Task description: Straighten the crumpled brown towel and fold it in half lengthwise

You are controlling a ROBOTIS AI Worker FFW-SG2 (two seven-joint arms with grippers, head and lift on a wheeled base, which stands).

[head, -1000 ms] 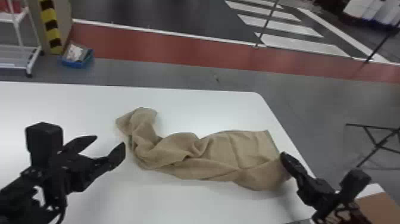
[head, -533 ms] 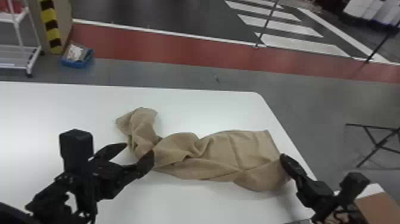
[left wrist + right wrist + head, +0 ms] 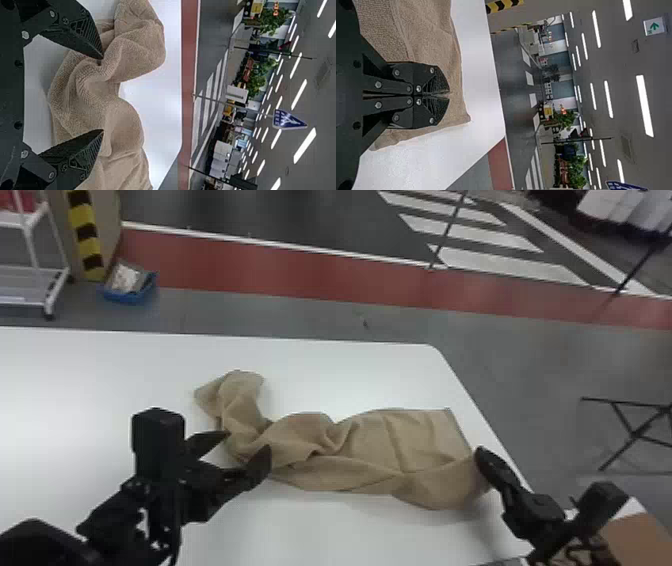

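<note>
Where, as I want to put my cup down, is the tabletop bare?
The white table is bare between the brown towel and far edge, and left of the left gripper. Crowded: the towel's left end, by that gripper, and right end, at the right gripper.

blue sign [image 3: 288, 120] on a pole [image 3: 214, 99], green arrow [image 3: 654, 26] on white sign [image 3: 648, 24]

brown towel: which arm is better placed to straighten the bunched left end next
Left, most likely. The left gripper has its fingers open over the bunched left part of the towel, while the right gripper is at the opposite end, fingers shut.
</note>
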